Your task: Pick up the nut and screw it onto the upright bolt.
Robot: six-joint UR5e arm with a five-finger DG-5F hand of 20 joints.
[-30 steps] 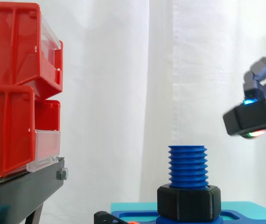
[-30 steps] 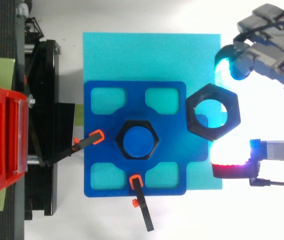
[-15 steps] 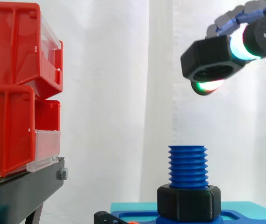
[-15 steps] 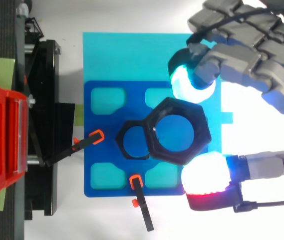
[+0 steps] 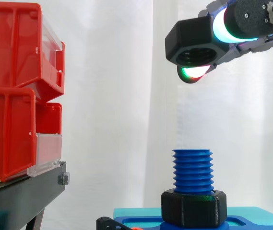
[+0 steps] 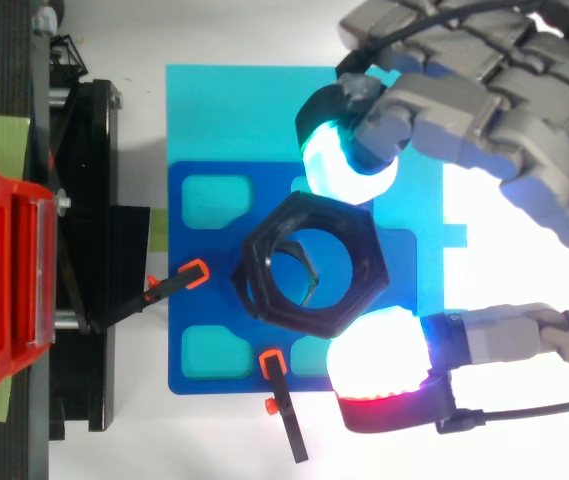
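Shifted leftward since half a second ago, the nut [image 5: 189,36] is pinched between the glowing pads of the robot hand [image 6: 464,90], tilted, almost over the upright bolt [image 5: 192,171]. Open air is left between them. Red bins [image 5: 11,91] stand well apart at the left.

The black hexagonal plastic nut [image 5: 186,34] and blue threaded plastic bolt [image 5: 192,170] look matt. The red plastic bins [image 5: 11,57] are glossy. The white cloth curtain [image 5: 112,96] looks soft.

Bright white glare beside the hand [image 6: 484,100]
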